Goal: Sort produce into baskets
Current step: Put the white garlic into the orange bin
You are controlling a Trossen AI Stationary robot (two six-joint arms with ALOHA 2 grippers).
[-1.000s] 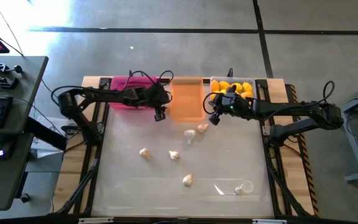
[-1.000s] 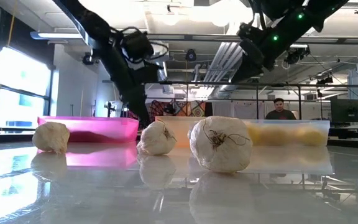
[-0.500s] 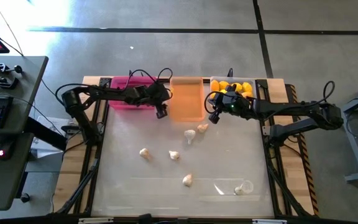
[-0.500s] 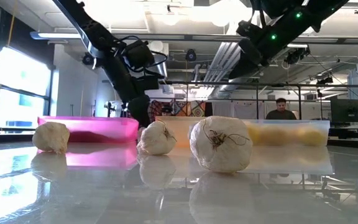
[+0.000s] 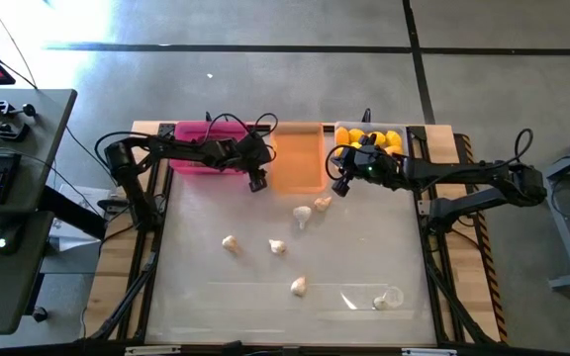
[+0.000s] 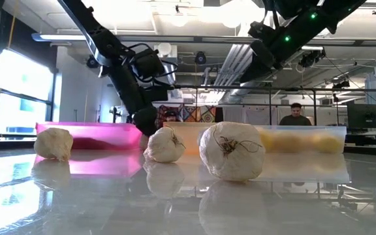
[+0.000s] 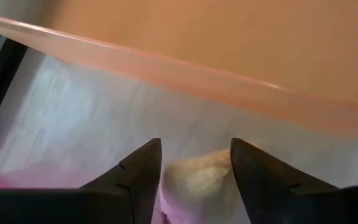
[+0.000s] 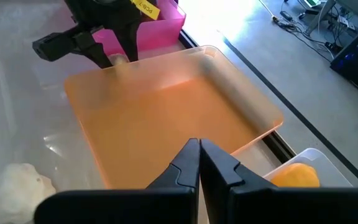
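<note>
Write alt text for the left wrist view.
The left tool is closing on a whitish garlic bulb between its two dark fingers, just short of the orange tray. A pale tabletop lies underneath.

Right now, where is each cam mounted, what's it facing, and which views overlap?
High: overhead, straight down on the table; both arms, left gripper, right gripper.
Low: table height, level across garlic bulbs to the room; arms enter from above.
Left wrist: past its own fingers, which are closing on a garlic bulb, toward the orange basket.
Right wrist: past shut fingers onto the orange basket; left gripper visible beyond.
Shared: both wrist views and the high view show the orange basket.
</note>
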